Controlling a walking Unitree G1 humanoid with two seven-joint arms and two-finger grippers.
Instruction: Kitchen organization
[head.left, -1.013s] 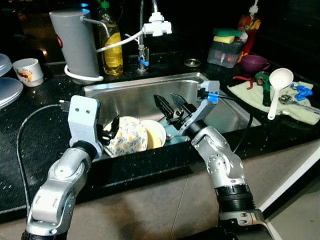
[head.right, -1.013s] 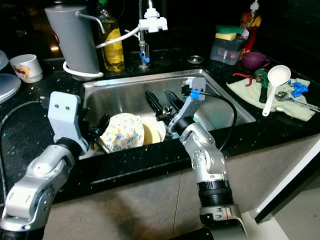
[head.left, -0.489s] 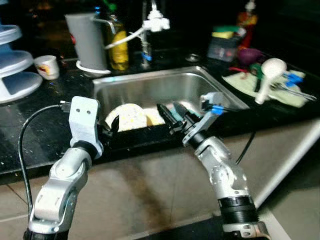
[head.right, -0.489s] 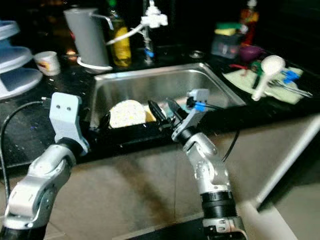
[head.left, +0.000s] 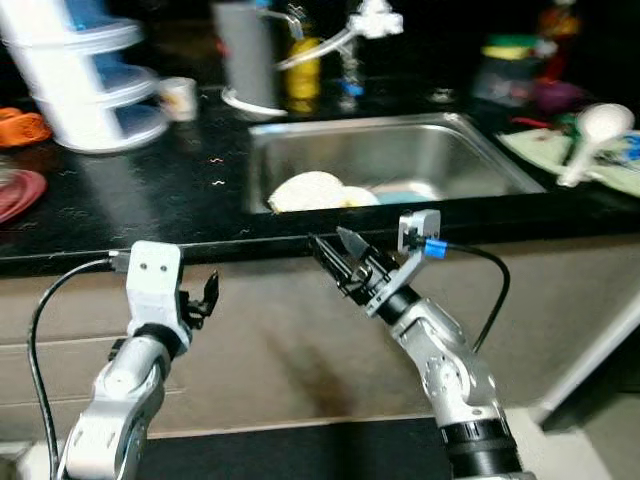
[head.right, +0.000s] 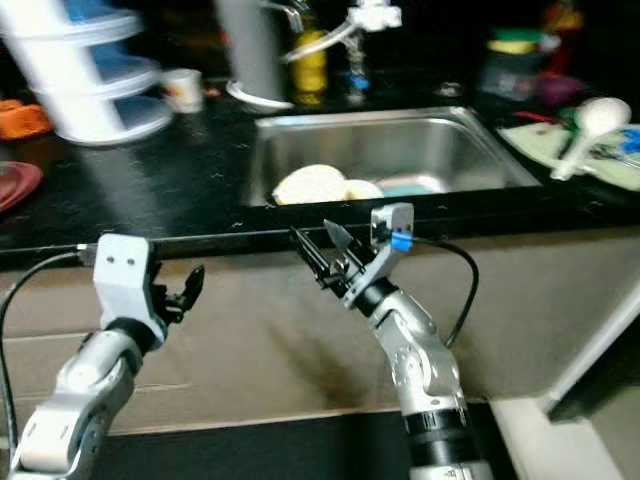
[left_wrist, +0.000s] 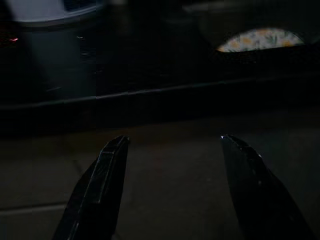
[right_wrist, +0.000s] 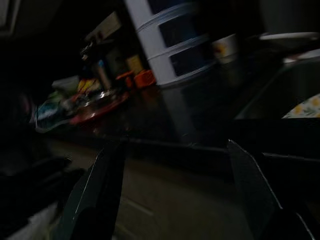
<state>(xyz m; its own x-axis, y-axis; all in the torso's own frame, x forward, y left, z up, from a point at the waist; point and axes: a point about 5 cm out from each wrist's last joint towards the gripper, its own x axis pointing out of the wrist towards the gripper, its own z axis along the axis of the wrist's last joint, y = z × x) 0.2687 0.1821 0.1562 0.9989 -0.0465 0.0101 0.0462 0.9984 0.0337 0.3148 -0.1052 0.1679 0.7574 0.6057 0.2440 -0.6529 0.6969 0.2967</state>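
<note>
Head views: both arms raised in front of the bench (head.left: 150, 190) edge, below the level of the black top. Left end effector (head.left: 208, 292) empty, fingers apart, held before the tan cabinet front (head.left: 270, 340). Right end effector (head.left: 338, 262) also released and empty, its two long fingers spread, tips just under the bench lip in front of the sink (head.left: 400, 160). In the sink: a floral plate (head.left: 305, 190) leaning at the near left, a pale bowl (head.left: 358, 196) touching it on its right. Behind the sink, a grey jug (head.left: 245, 55), a yellow bottle (head.left: 303, 72) and the tap (head.left: 375, 20). On the bench to the left, a white stacked drawer unit (head.left: 85, 75), a small cup (head.left: 180, 97) beside it, a red plate (head.left: 18, 192) at the far left edge. Right of the sink, a white ladle (head.left: 590, 135) on a cloth (head.left: 545, 150). Left wrist view: dark; both fingers (left_wrist: 97, 190) apart with nothing between them, floral plate (left_wrist: 260, 40) visible beyond the bench edge. Right wrist view: dark; fingers (right_wrist: 97, 190) spread wide, empty; drawer unit (right_wrist: 172, 42) and cup (right_wrist: 225, 47) on the bench beyond.
</note>
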